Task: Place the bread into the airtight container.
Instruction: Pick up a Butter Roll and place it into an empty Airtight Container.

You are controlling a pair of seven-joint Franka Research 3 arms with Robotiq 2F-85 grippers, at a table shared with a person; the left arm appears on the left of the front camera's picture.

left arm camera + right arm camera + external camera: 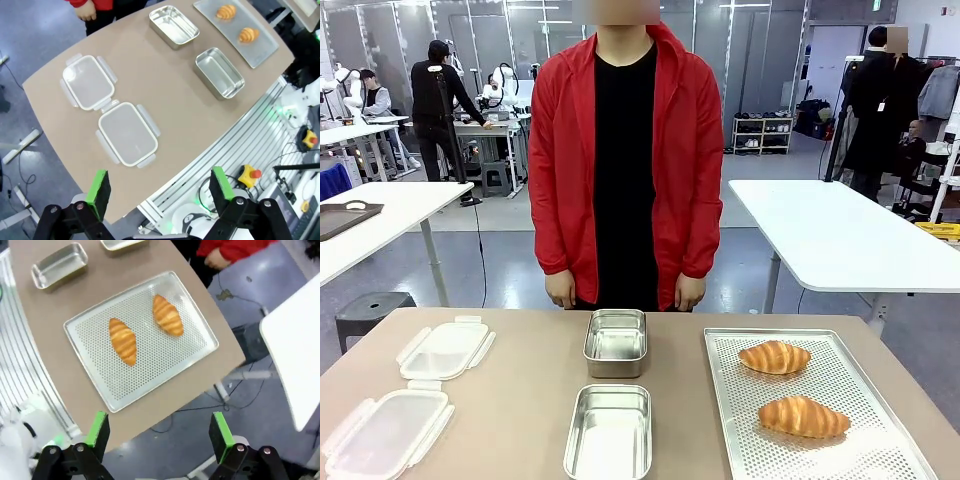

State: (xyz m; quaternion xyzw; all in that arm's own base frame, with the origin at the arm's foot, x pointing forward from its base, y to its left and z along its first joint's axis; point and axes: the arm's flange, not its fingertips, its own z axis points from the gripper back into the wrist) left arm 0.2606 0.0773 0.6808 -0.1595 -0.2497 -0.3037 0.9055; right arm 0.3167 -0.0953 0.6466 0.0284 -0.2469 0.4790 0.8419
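While left pincer [159, 172] and right pincer [159, 415] gape, two breads [774, 357] [803, 416] (one tray [880, 450]), two steel containers [616, 343] [609, 432], two lids [445, 350] [385, 433].

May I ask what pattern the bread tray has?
The tray is silver, perforated with small holes; clearest in the right wrist view.
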